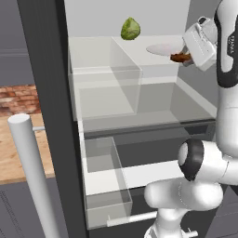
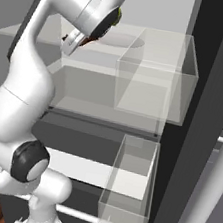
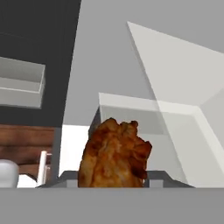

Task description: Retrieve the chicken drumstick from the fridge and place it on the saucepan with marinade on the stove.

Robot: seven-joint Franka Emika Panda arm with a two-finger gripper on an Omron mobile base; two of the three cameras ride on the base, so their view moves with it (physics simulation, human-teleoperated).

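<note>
Grab looks done — the gripper (image 1: 185, 58) is clamped on the chicken drumstick (image 3: 114, 155), which sits right between its fingertips, just off the white plate (image 1: 160, 49) on the open fridge (image 1: 139, 69) shelf. Green vegetable (image 1: 130, 29) sits further back. Still left, I'd say: pull out, get to the stove, drop it in the saucepan.

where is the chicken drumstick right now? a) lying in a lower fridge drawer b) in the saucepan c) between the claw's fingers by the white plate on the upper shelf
c: the chicken drumstick sits in the shut claw beside the white plate on the fridge shelf.
</note>
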